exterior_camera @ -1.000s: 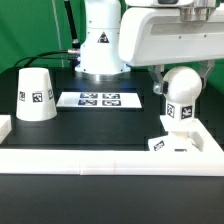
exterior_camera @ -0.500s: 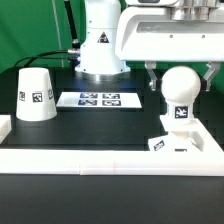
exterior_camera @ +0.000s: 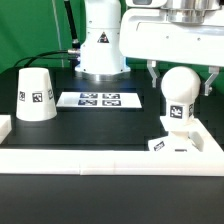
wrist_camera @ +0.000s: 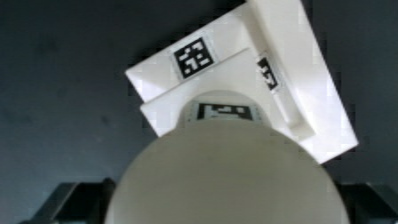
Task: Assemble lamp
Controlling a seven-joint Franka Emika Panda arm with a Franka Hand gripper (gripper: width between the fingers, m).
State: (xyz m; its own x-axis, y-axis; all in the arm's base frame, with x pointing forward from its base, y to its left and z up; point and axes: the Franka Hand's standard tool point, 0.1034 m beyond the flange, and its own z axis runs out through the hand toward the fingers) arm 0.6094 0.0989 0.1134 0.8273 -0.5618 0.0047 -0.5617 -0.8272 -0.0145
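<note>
Shade stands wide end down at the exterior view's left, well apart from the rest, likely saved for last. Marker board lies flat mid-table. At the right, the bulb stands upright, neck down on the base, just behind the border rail, probably braced there. The gripper straddles the ball, jaws spread wide, touching and holding it. I judge the shade's path clear.

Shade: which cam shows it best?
Exterior view. The shade stands whole and upright on the table at that view's left, one tag facing the camera. The wrist view shows none of it, only the bulb and base.
</note>
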